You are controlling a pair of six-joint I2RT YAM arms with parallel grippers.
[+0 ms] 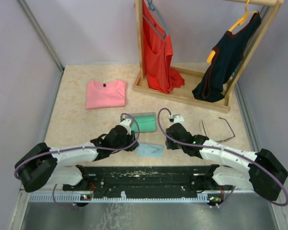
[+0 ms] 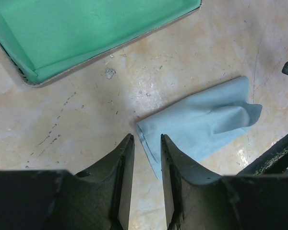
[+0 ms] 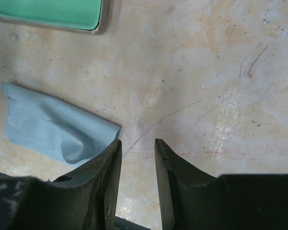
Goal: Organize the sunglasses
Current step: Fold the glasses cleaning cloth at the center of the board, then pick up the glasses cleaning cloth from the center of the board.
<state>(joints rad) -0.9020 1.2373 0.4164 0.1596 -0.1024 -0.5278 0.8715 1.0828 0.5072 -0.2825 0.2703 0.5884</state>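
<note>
The sunglasses (image 1: 203, 127), thin dark wire frames with long arms, lie on the table at the right, beyond my right arm and outside both wrist views. The open case, green inside (image 1: 145, 120) (image 2: 77, 28) (image 3: 48, 12), sits at the middle. A light blue cloth (image 1: 150, 150) (image 2: 206, 122) (image 3: 53, 127) lies flat in front of it. My left gripper (image 1: 133, 143) (image 2: 146, 139) is open just above the cloth's left edge. My right gripper (image 1: 171, 140) (image 3: 137, 142) is open over bare table to the right of the cloth, nothing between its fingers.
A folded pink shirt (image 1: 105, 93) lies at the back left. A wooden clothes rack (image 1: 182, 93) stands at the back with a red top (image 1: 156, 48) and a dark top (image 1: 225, 62) hanging on it. Walls close in the left and right sides.
</note>
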